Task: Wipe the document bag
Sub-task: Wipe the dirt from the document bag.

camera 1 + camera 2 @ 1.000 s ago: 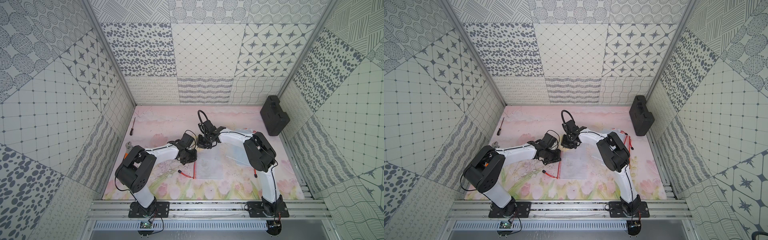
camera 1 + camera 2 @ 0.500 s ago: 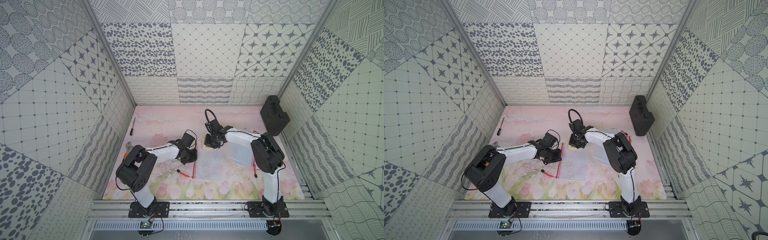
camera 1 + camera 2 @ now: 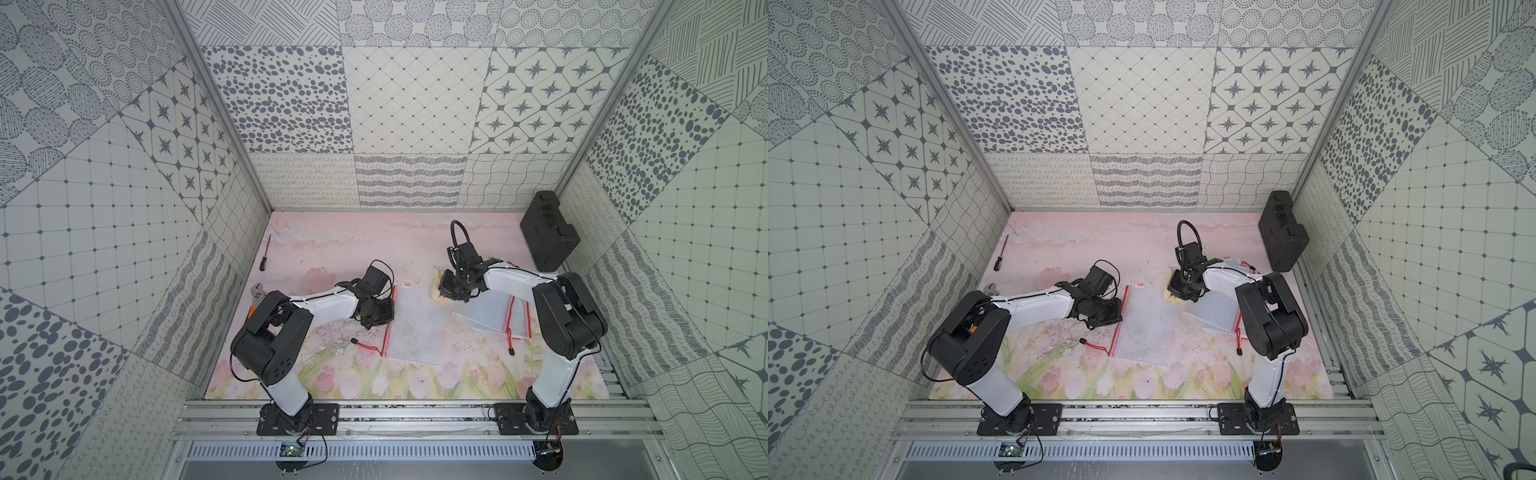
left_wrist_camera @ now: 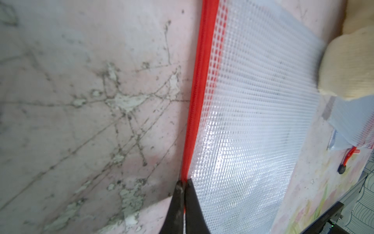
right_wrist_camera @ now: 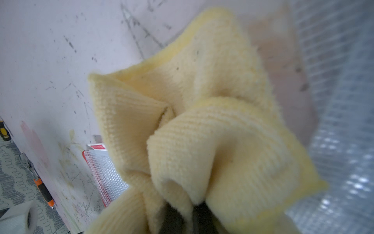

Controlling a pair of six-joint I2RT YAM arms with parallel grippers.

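We are mid-wipe. The document bag (image 3: 415, 328) lies flat on the counter (image 3: 332, 249), and we place everything else from it. Our left fingers (image 4: 193, 204) are pressed together on its red zip edge (image 4: 199, 81), pinning that side down. Our right fingers (image 5: 174, 220) are clamped on a bunched yellow cloth (image 3: 436, 287). The cloth sits at the bag's far corner, on the side away from the zip, more off the mesh than on it.

We judge the next move calls for bringing the cloth back onto the mesh and dragging it toward the near edge, pressed low, with the left hold stopping the bag from sliding.

The long edge opposite the zip is free and lies just beside a stack of other bags (image 3: 494, 316), so a stroke along it could catch them. A red pull cord (image 3: 365, 345) trails off the near zip corner. Past the bag's far and near edges the counter is open. The black case (image 3: 548, 232) stands well apart beyond the stack, and the screwdriver (image 3: 264, 259) lies well apart on the zip side.
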